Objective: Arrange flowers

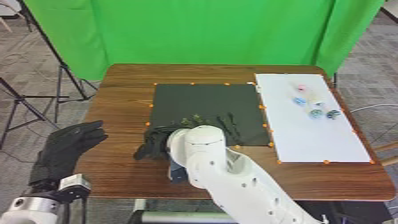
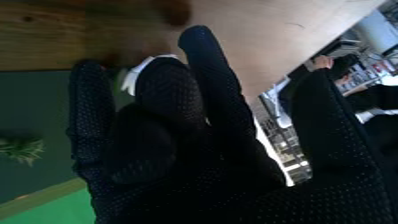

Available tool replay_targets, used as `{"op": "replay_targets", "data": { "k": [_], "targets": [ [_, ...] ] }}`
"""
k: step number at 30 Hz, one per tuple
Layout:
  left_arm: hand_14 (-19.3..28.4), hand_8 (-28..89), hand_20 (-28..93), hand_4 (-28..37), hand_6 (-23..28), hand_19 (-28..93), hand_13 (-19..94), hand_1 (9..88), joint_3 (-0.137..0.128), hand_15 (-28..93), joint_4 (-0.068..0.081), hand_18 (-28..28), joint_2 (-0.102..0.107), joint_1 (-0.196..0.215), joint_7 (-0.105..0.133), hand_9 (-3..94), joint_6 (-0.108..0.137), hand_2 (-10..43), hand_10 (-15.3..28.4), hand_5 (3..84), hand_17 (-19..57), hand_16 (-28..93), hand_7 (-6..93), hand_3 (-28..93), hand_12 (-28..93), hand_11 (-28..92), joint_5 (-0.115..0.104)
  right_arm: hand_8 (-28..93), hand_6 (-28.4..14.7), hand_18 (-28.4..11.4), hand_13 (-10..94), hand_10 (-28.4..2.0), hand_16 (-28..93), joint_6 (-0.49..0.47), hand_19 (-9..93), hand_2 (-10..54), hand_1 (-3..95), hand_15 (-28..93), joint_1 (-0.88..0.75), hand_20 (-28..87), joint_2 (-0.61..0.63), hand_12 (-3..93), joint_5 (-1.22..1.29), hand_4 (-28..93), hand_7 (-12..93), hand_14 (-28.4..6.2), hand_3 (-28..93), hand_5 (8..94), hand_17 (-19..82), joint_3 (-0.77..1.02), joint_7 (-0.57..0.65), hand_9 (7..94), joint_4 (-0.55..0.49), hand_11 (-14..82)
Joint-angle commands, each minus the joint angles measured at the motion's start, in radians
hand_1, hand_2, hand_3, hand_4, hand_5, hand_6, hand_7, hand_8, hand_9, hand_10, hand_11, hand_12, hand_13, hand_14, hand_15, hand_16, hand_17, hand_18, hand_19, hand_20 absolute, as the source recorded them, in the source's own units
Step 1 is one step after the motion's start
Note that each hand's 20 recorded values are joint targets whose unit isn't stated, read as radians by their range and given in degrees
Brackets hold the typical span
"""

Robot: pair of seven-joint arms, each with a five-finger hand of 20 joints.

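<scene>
L hand [image 1: 69,150] waits over the table's [image 1: 120,172] left side, relaxed, fingers loosely apart from thumb, nowt in it, prob kept there to leave the R arm room. R hand [image 1: 158,141] is low over the near-left part of the black mat [image 1: 182,97], palm area dark & partly behind its own arm; can't tell if it's open or clamped on smth. In the wrist view a small white item [image 2: 131,80] sits right by that hand, held or just beside, can't tell; its axis is unclear too. Just past the wrist, green sprigs [image 1: 197,119] are on the mat, tips toward the far edge; bases hidden, so full axis n/a. Next right, dark stems [image 1: 231,125], long axis near-to-far w/ a slight slant. Mat prob marks the arranging spot, hence greenery laid there 1st as backing. Far right, white sheet [image 1: 311,142] holds the spare blooms: pink flower [image 1: 302,88], blue flower [image 1: 299,101], pale blue flower [image 1: 315,113], dark green bloom [image 1: 333,114], prob parked apart for easy picking; group runs far-to-near, drifting right, each stem's direction too small to tell
</scene>
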Motion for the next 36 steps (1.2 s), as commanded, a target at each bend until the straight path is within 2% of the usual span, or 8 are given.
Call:
{"op": "replay_targets", "data": {
  "k": [1,13,17,20,23,29,33,36],
  "targets": [
    [27.8,-10,16,-18.0,16.1,59,29,27.5,0.013,63,0.007,20.9,-0.005,-0.021,0.006,42.0,-0.016,7.7,23.4,51.3,-9.4,-13,17.9,81,10,43,0.002,-10,-8.1,-28.4,73,-20.1,29,0.026,88,19.9,9.7,91,0.013,5,0.005,33.6,-0.109,-24,10,-17.9,66,61.6,27,-0.020,-0.008,73.0,0.037,66.3],
    [28.1,-10,16,-18.0,16.1,59,29,27.5,0.015,63,0.008,20.8,-0.007,-0.025,-0.008,42.1,-0.017,7.7,23.4,51.3,-9.4,-13,18.0,81,10,43,0.005,-10,-9.3,-28.4,74,-19.8,30,0.044,91,20.2,7.6,93,0.006,2,0.000,33.7,-0.182,-24,8,-17.5,66,57.6,28,-0.028,-0.041,74.5,0.038,67.8],
    [28.0,-10,16,-18.1,16.1,59,29,27.5,0.000,63,-0.005,20.8,-0.009,0.011,0.002,42.0,-0.007,7.7,23.4,51.3,-9.4,-13,18.0,81,10,43,0.002,-10,-9.1,-28.4,75,-19.7,29,0.112,91,19.3,8.2,93,0.021,1,0.066,33.4,-0.163,-23,9,-17.4,66,59.1,29,-0.079,-0.024,74.9,-0.026,67.9],
    [28.0,-10,16,-18.0,16.1,59,29,27.5,-0.055,63,-0.027,20.8,-0.006,0.077,0.016,42.0,0.010,7.7,23.4,51.2,-9.4,-13,18.0,81,10,43,-0.006,-10,-8.2,-28.4,76,-19.3,28,0.227,92,17.1,10.2,92,0.077,-1,0.175,32.7,-0.149,-23,12,-16.9,69,68.0,30,-0.146,-0.018,76.2,-0.122,67.4],
    [28.0,-10,16,-18.0,16.1,59,29,27.5,-0.093,63,-0.048,20.9,-0.005,0.155,0.055,42.0,0.041,7.7,23.4,51.2,-9.4,-13,17.9,81,10,43,-0.026,-9,-7.5,-28.4,77,-19.1,28,0.233,93,14.4,13.9,91,0.101,-2,0.261,32.3,-0.072,-22,18,-16.5,71,75.8,32,-0.118,-0.026,77.6,-0.224,66.2],
    [27.9,-10,16,-18.0,16.1,59,29,27.5,-0.089,63,-0.052,20.8,0.015,0.197,0.106,42.0,0.066,7.7,23.4,51.2,-9.4,-13,18.0,81,10,43,-0.052,-9,-8.5,-28.4,70,-23.0,26,0.270,90,11.3,19.1,82,0.037,-7,0.465,30.3,0.061,-21,19,-18.6,73,71.7,32,0.080,-0.066,71.3,-0.339,58.6],
    [27.9,-10,16,-18.1,16.1,59,29,27.6,-0.072,63,-0.051,20.8,0.020,0.198,0.117,42.0,0.071,7.7,23.4,51.3,-9.4,-13,18.0,81,10,43,-0.056,-10,-9.9,-28.4,59,-25.0,22,0.329,90,9.0,22.9,76,-0.028,-10,0.566,22.6,0.087,-22,16,-20.1,76,61.5,32,0.202,-0.055,61.7,-0.303,43.3],
    [27.9,-10,16,-18.1,16.1,59,29,27.6,-0.058,63,-0.045,20.8,0.031,0.188,0.125,42.1,0.071,7.6,23.4,51.3,-9.4,-13,18.0,81,10,43,-0.058,-10,-9.8,-28.4,57,-24.3,20,0.410,89,7.7,24.9,75,-0.039,-11,0.646,21.5,0.090,-22,16,-19.5,78,59.8,31,0.238,-0.055,60.3,-0.240,40.3]
  ]
}}
